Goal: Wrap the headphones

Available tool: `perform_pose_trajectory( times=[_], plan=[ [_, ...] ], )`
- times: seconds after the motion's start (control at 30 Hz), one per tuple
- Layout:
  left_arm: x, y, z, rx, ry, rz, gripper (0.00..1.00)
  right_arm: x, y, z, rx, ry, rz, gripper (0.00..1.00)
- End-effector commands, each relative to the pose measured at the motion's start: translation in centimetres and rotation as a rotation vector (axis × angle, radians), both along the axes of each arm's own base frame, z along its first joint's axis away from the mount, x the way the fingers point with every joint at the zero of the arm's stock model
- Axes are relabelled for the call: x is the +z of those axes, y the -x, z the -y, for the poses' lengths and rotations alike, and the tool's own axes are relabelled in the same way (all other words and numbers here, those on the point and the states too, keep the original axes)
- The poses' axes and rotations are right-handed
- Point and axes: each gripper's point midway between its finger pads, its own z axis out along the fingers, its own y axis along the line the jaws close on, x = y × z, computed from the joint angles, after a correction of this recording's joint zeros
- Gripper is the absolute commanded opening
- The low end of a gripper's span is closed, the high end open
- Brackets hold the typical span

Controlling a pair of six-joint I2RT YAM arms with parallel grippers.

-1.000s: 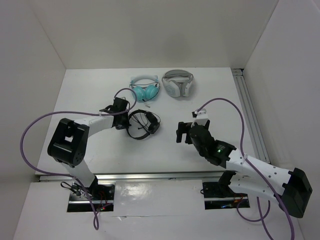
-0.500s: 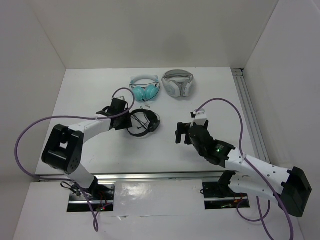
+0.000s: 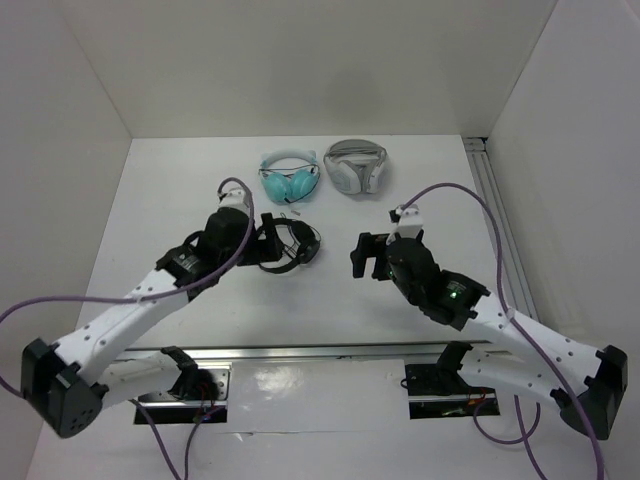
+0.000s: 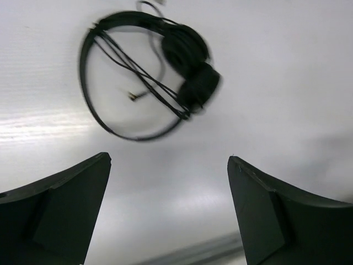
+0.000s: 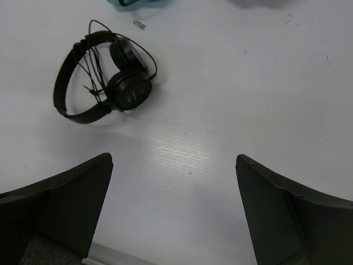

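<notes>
The black headphones (image 3: 305,248) lie flat on the white table, the thin cable looped across the headband and both ear pads together on the right side. In the left wrist view the headphones (image 4: 190,63) rest beyond my left gripper (image 4: 168,160), which is open with only bare table between its fingers. From above, the left gripper (image 3: 268,243) hovers over the headband's left edge. My right gripper (image 3: 365,258) is open to the right of them, apart. In the right wrist view the headphones (image 5: 124,83) sit up and left of the right gripper (image 5: 174,158).
Teal headphones (image 3: 290,181) and white-and-grey headphones (image 3: 357,167) lie at the back of the table. A metal rail (image 3: 500,235) runs along the right edge. White walls close in the left, back and right sides.
My left gripper has opened and let go of the black headphones, and the left arm has lifted and stretched out. The headphones have shifted slightly toward the back. The right arm has risen a little.
</notes>
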Motion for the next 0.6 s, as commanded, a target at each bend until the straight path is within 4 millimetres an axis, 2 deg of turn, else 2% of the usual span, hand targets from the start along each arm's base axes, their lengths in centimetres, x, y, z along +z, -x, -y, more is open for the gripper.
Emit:
perform_pose_trajectory(
  times=[0.0,0.03,0.07,0.1,0.13,0.17,0.23,0.27,0.3,0.33,0.4,0.43,0.57],
  plan=[
    [3.7,4.1,-0.9,0.017,-0.030,0.040,1.00,4.8,1.0,0.5,0.010,-0.049,0.013,1.00],
    [4.4,5.1,-1.0,0.011,-0.019,0.050,1.00,5.5,1.4,0.3,0.024,-0.047,0.010,1.00],
    [6.4,6.8,-1.3,-0.014,0.020,0.107,1.00,7.9,1.8,0.3,0.037,-0.079,0.037,1.00],
    [7.2,7.8,-1.7,-0.019,0.048,0.122,1.00,9.1,2.4,0.4,0.052,-0.097,0.050,1.00],
    [7.6,8.9,-2.4,-0.030,0.055,0.129,1.00,9.5,3.5,0.2,0.092,-0.093,0.039,1.00],
    [8.2,9.9,-2.8,-0.043,0.070,0.144,1.00,11.3,4.4,-0.1,0.137,-0.132,0.050,1.00],
    [10.2,12.0,-4.7,-0.042,0.122,0.203,1.00,12.8,6.0,0.3,0.194,-0.169,0.051,1.00],
    [10.0,13.1,-5.8,-0.042,0.110,0.189,1.00,14.1,6.9,0.3,0.234,-0.200,0.055,1.00],
    [10.4,13.9,-6.5,-0.042,0.118,0.198,1.00,14.8,7.6,0.6,0.252,-0.215,0.058,1.00],
    [11.7,15.0,-7.3,-0.048,0.157,0.235,1.00,15.3,8.5,1.5,0.267,-0.227,0.061,1.00],
    [11.2,16.4,-8.7,-0.053,0.143,0.230,1.00,16.4,9.6,2.5,0.288,-0.259,0.079,1.00],
    [12.2,17.2,-9.8,-0.028,0.174,0.266,1.00,16.7,10.4,3.6,0.286,-0.282,0.089,1.00],
    [12.4,18.6,-11.6,-0.010,0.181,0.282,1.00,17.8,12.0,6.6,0.269,-0.328,0.139,1.00]
  ],
)
